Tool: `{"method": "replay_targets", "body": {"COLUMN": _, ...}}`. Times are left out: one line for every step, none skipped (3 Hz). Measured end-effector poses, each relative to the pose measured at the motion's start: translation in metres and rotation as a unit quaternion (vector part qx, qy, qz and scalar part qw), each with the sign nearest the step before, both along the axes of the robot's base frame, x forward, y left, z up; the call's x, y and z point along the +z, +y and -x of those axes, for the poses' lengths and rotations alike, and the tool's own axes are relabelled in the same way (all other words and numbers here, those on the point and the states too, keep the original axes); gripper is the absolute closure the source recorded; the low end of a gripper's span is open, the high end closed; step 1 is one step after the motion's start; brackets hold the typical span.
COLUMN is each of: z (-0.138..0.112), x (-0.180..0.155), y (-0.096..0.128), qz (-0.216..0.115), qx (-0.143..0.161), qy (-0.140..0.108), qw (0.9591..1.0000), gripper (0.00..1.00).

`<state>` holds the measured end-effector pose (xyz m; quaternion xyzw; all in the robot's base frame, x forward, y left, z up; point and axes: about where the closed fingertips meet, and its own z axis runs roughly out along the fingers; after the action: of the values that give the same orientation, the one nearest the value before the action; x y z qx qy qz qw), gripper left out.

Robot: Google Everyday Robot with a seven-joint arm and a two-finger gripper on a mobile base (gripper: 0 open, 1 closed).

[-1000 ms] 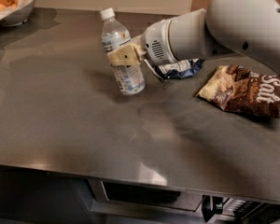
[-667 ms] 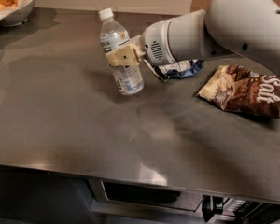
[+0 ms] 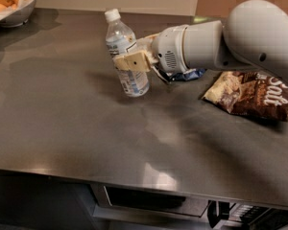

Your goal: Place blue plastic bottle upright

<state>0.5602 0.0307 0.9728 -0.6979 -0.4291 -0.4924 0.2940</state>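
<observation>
Over the last second I see almost no change; the blue plastic bottle (image 3: pixel 133 82) stands as it did, base on the counter (image 3: pixel 86 143), cap leaning slightly left, near the blue wrapper (image 3: pixel 189 74); I judge it nearly upright but not yet released; the gripper (image 3: pixel 132 61) reaches in from the right, its fingers closed around the bottle's middle, pinching it at the label.

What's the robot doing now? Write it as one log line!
gripper: shut around bottle middle | bottle: slightly tilted, base on table | chip bag: lying apart
</observation>
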Motion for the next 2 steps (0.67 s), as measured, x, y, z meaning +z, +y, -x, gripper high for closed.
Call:
{"method": "replay_targets", "body": {"z": 0.0015, "x": -0.0024, "y": -0.0061, "qz": -0.017, "qx": 0.020, "qy": -0.023, "qw": 0.9994, "gripper": 1.00}}
{"method": "replay_targets", "body": {"z": 0.0024, "x": -0.0048, "y": -0.0112, "qz": -0.031, "qx": 0.030, "qy": -0.035, "qw": 0.9984, "gripper": 1.00}}
